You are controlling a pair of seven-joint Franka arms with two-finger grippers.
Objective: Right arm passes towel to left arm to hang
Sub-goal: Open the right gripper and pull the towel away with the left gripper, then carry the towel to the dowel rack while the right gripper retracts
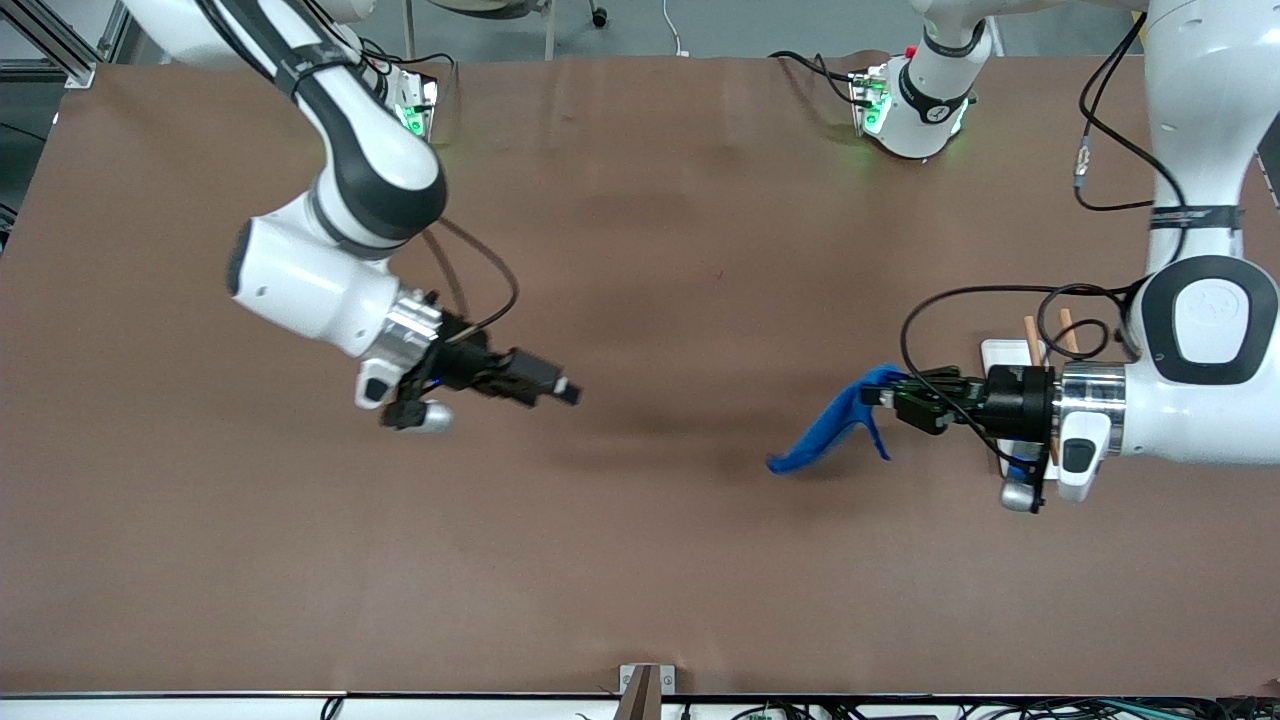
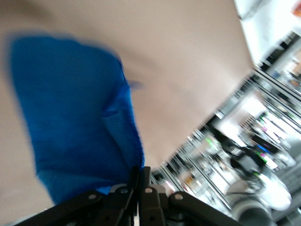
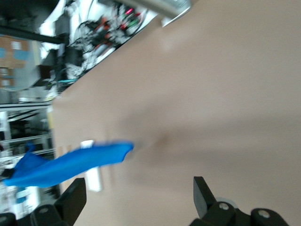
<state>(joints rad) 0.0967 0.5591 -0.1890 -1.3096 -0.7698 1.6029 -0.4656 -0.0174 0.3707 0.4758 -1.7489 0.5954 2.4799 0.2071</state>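
Soft, light towel [image 1: 835, 425] hanging limp from the left tool [image 1: 893, 397], clenched on one upper edge over the bench [image 1: 640, 560] near the white tray [image 1: 1000, 352] (wooden sticks alongside). Likely to sag and swing; best gripped near the hem. Right tool [image 1: 565, 390] released, empty, well apart

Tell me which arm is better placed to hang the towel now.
Left. The left gripper is shut on the blue towel, right beside the wooden-post rack. The right gripper is open and empty, over bare table toward the right arm's end.
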